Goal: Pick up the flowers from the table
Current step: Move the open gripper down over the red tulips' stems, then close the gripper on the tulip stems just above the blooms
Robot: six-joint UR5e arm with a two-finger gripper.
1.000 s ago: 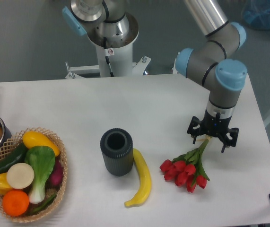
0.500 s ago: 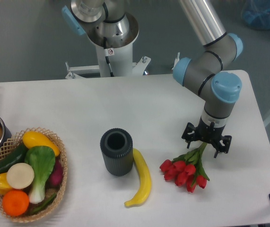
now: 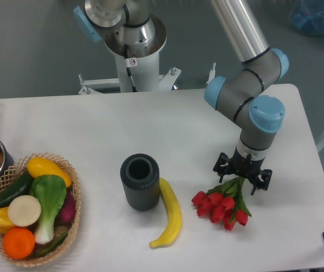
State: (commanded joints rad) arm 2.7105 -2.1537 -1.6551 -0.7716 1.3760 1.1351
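While the flowers lie untouched, a grasp is being lined up.
On the white counter [image 3: 82, 122], the claw [image 3: 243, 178] is held spread wide above the stem end of the flowers [image 3: 223, 202], which lie right of the banana [image 3: 169, 214]. Light, soft and easily crushed, they are best taken by the bound stems, not the buds.
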